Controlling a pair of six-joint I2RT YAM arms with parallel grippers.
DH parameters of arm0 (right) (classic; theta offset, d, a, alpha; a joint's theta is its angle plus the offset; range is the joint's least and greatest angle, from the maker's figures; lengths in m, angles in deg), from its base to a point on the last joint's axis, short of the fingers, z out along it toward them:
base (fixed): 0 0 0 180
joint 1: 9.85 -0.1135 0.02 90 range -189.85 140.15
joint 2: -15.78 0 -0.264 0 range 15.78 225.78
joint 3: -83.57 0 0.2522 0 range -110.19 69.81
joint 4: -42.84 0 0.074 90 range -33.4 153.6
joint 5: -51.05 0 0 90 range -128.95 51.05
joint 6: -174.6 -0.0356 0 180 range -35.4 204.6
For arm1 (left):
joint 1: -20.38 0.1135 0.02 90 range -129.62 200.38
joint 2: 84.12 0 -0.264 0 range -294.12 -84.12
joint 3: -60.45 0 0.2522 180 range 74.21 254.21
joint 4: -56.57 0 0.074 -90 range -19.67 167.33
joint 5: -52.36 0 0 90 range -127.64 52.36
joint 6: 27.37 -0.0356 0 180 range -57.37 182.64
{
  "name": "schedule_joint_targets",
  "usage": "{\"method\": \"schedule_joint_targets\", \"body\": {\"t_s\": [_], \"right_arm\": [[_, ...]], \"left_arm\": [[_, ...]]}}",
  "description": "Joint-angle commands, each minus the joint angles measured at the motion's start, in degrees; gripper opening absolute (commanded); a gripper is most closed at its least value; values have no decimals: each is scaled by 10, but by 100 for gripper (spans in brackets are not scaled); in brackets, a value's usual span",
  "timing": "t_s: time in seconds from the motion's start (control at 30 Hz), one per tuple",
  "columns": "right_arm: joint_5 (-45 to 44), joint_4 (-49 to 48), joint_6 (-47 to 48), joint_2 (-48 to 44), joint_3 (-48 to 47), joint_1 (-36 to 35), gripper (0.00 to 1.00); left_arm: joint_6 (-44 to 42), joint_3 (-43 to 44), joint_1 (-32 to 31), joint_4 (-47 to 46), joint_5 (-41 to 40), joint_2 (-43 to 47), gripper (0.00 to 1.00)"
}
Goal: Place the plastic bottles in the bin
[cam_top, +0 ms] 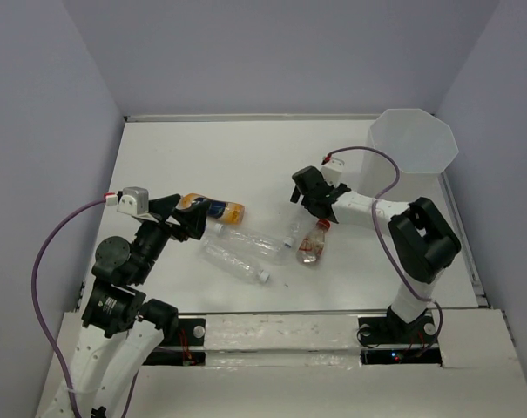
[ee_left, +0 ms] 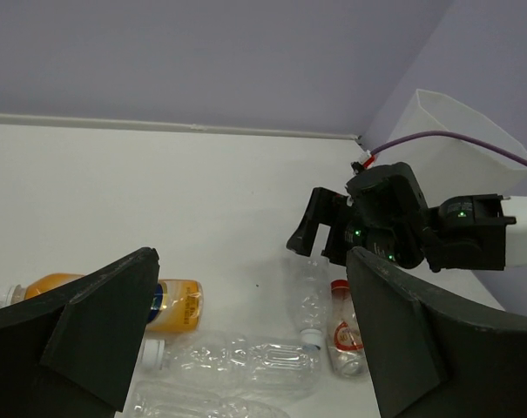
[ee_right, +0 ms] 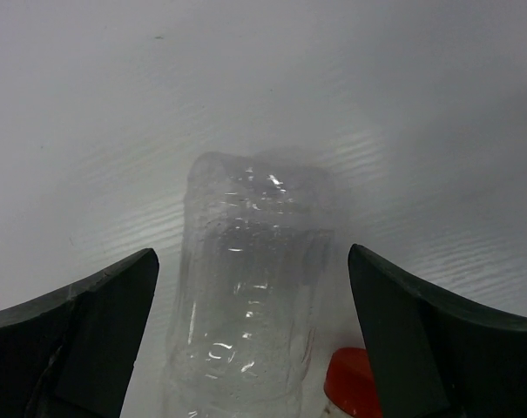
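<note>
White bench [cam_top: 202, 157] held the bottles [cam_top: 246, 252] mid-frame, bin [cam_top: 420, 165] upper right; right jaws hung apart over a clear crinkled bottle [ee_right: 246, 287], likely light, crushable, slick, best gripped mid-body; left jaws also apart.

The clear bottle [ee_right: 246, 296] is thin, glossy plastic with a crinkled surface. The bin [cam_top: 420, 178] is translucent white plastic, smooth and rather matt, and the table [cam_top: 228, 157] is smooth, white and matt.

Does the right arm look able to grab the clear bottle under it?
Probably yes: the right end effector is open with the clear bottle lined up between its fingers, nothing over it. The red-capped bottle lies close beside.
</note>
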Motion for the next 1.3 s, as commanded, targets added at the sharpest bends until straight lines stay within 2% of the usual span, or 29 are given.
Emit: {"method": "schedule_joint_targets", "body": {"t_s": [0.0,0.17,0.2,0.4,0.6,0.73,0.87,1.03,1.13,1.17,1.23,1.27], "right_arm": [[-1,-24,-24,33,-42,9,94],[2,-24,-19,56,-55,23,89],[-1,-24,-17,58,-56,28,81],[3,-39,3,63,-70,28,62],[-9,-45,2,44,-94,28,56],[-42,-89,82,-9,-131,28,55],[-41,-180,259,-81,-141,28,54],[-14,-185,355,-171,-206,28,53],[-76,-186,459,-207,-290,28,53],[-106,-191,527,-208,-314,44,53],[-127,-206,584,-204,-372,67,53],[-145,-244,642,-193,-382,82,53]], "left_arm": [[-1,15,3,-19,13,-7,99],[-1,16,2,-18,13,-7,99],[-1,16,2,-18,12,-7,99],[-1,16,2,-18,11,-7,99],[0,17,2,-19,9,-14,99],[-4,18,2,-20,9,-21,99],[-4,19,3,-17,-2,-15,99],[-2,18,8,-20,3,-19,99],[-4,19,10,-17,3,-19,99],[-4,19,12,-17,2,-19,99],[-4,19,12,-17,4,-16,99],[-3,20,13,-18,6,-15,99]]}}
